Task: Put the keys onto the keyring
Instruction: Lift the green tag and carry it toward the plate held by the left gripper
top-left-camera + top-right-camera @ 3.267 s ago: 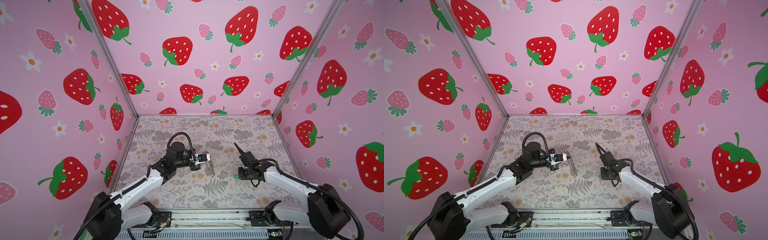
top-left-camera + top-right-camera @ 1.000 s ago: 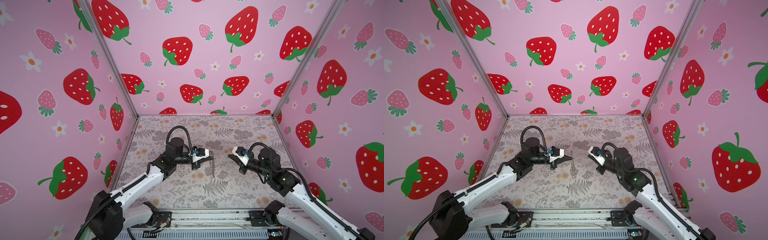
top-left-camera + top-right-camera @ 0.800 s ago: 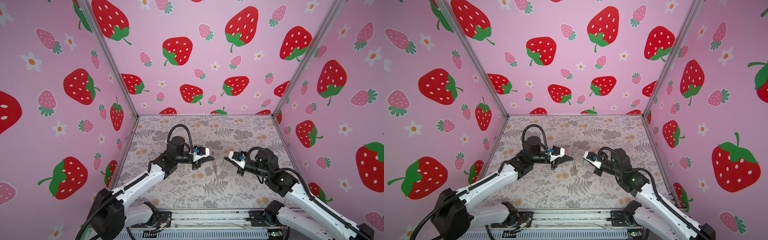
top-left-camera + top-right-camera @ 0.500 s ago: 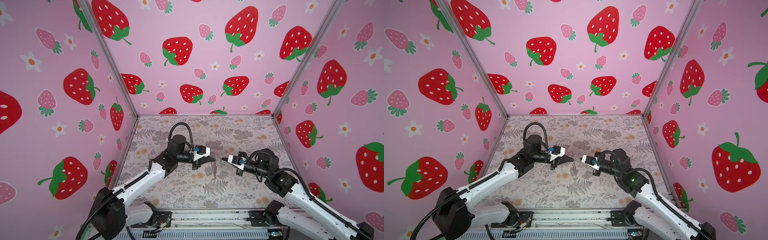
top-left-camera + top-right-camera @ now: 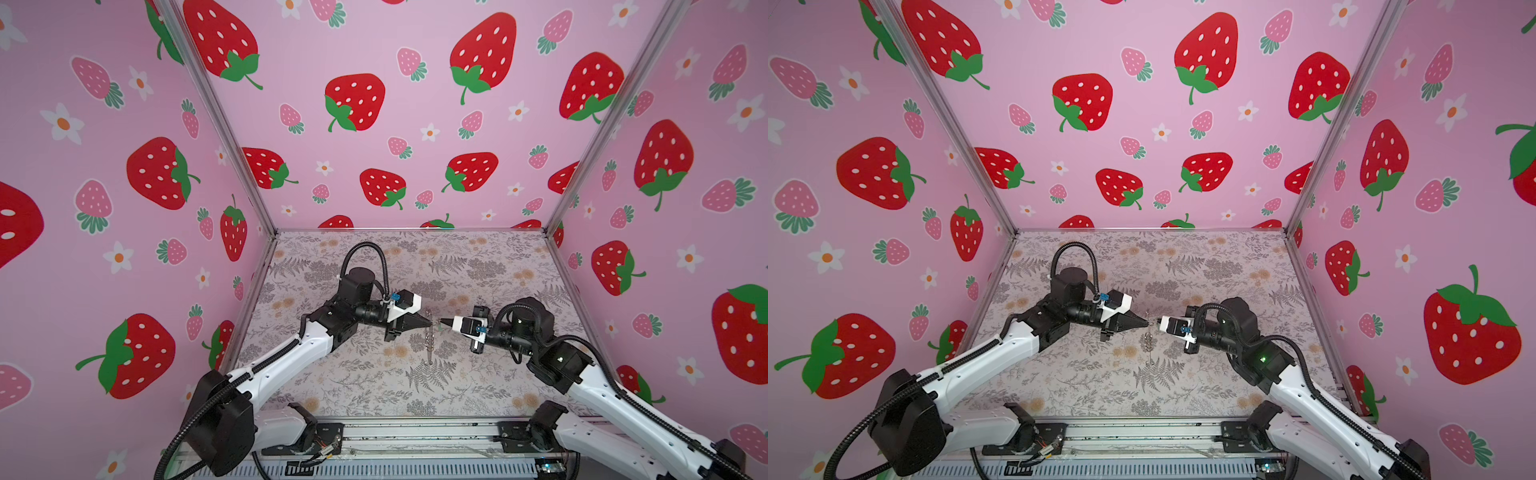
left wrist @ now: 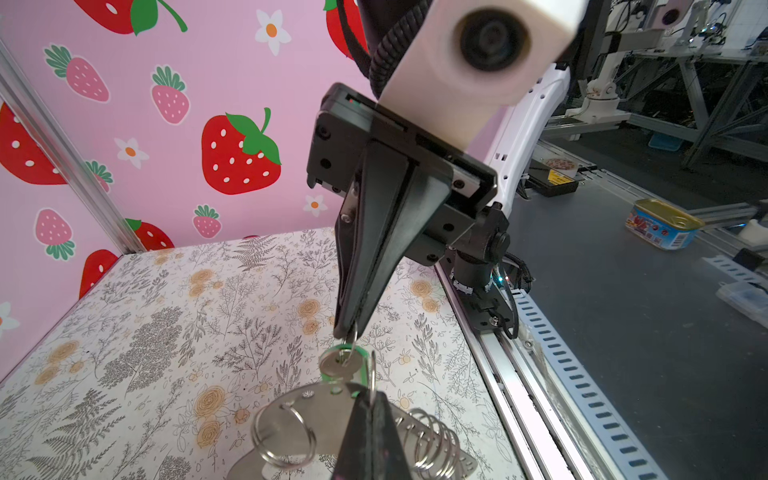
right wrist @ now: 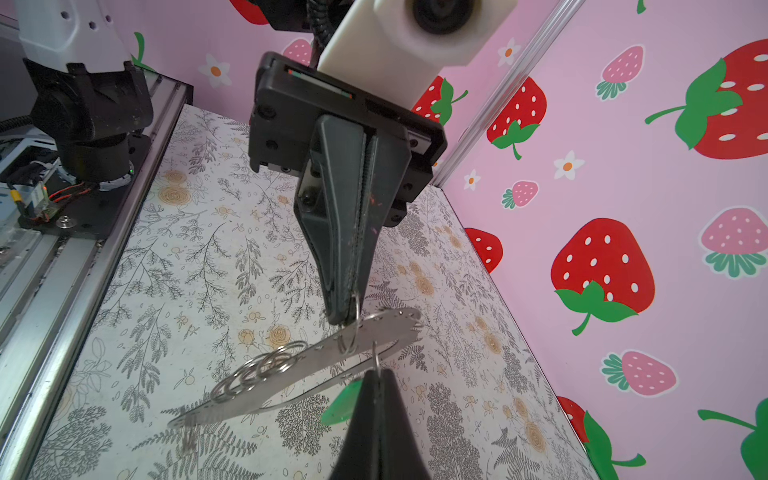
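The keyring (image 5: pixel 430 343) (image 5: pixel 1148 344) is a flat grey curved strap with silver rings along its edge. It hangs above the floral table from my left gripper (image 5: pixel 430 322) (image 6: pixel 371 395), which is shut on one of its rings. In the right wrist view the strap (image 7: pixel 299 370) hangs tilted under the left gripper (image 7: pixel 344 320). The keys are one green tag (image 7: pixel 343 403) (image 6: pixel 357 365) with a small metal ring. My right gripper (image 5: pixel 441 321) (image 7: pixel 375 371) is shut on that ring. Both gripper tips nearly meet at the strap's upper end, where the tag's ring lies against it.
The floral table (image 5: pixel 374 390) has pink strawberry walls on three sides. A metal rail (image 5: pixel 415 436) with both arm bases runs along the front edge. A tin can (image 6: pixel 665 226) lies outside the cell, beyond the rail.
My right gripper has moved left with the green tag until its tip almost meets the left gripper's. The left gripper has stayed nearly still, with the keyring hanging from it.
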{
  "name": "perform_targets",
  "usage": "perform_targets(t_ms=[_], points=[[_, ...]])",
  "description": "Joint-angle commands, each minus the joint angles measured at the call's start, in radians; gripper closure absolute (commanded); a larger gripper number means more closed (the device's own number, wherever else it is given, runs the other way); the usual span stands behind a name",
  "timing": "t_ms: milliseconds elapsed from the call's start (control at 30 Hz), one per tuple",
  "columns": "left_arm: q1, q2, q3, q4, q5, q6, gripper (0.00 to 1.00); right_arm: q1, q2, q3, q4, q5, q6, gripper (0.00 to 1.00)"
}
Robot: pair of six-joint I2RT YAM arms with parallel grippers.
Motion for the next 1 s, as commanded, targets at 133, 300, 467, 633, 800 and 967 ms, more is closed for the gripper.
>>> perform_targets(t_ms=[133, 300, 467, 633, 800, 967], points=[[0.004, 0.012, 0.054, -0.001, 0.044, -0.007, 1.0, 0.02, -0.003, 0.01, 0.031, -0.032, -0.049, 1.0], [0.006, 0.019, 0.054, 0.012, 0.038, -0.021, 1.0, 0.029, -0.009, 0.005, 0.02, -0.029, -0.067, 1.0], [0.013, 0.016, 0.039, 0.063, 0.034, -0.058, 1.0, 0.037, -0.029, -0.013, 0.021, -0.004, -0.082, 1.0], [0.017, 0.007, 0.032, 0.101, 0.046, -0.085, 1.0, 0.042, -0.029, -0.019, 0.007, 0.008, -0.095, 1.0], [0.018, -0.005, 0.03, 0.101, 0.055, -0.088, 1.0, 0.044, -0.027, -0.023, 0.009, 0.011, -0.101, 1.0], [0.017, -0.006, 0.034, 0.104, 0.061, -0.093, 1.0, 0.048, -0.019, -0.023, 0.008, 0.011, -0.112, 1.0]])
